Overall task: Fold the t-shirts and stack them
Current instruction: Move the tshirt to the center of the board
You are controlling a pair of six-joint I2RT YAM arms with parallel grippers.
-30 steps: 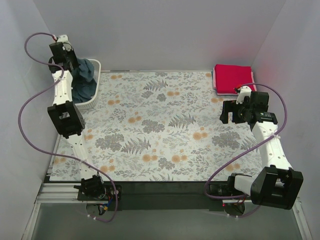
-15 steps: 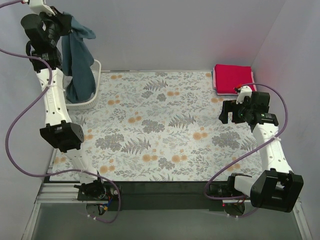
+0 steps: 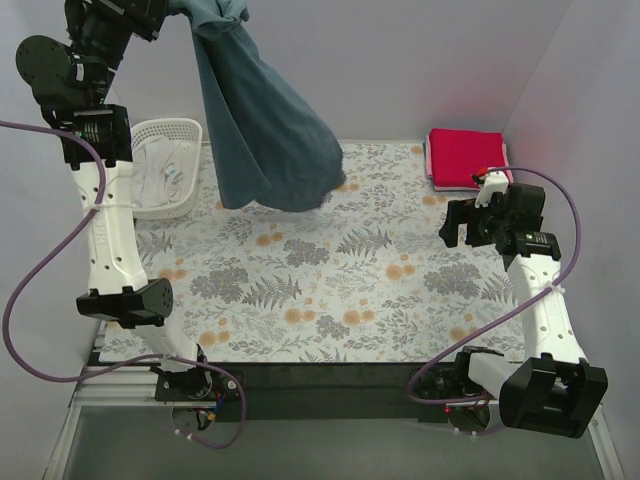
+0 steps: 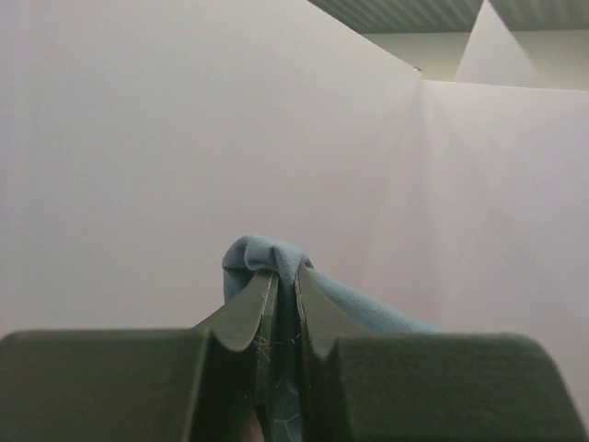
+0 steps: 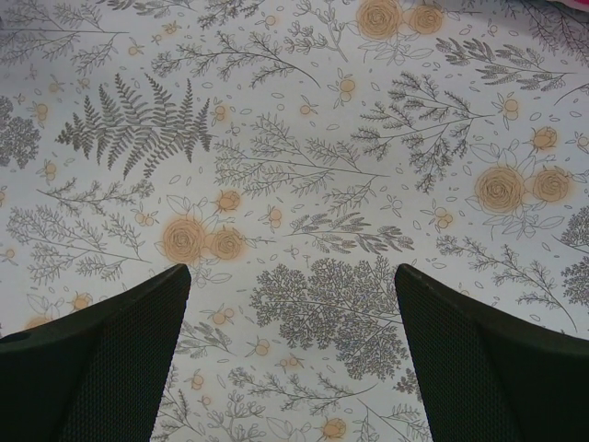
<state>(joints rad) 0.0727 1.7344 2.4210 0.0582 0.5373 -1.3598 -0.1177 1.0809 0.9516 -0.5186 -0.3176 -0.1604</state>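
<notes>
No text, label, brand, number or sign can be read in any of the views.
</notes>
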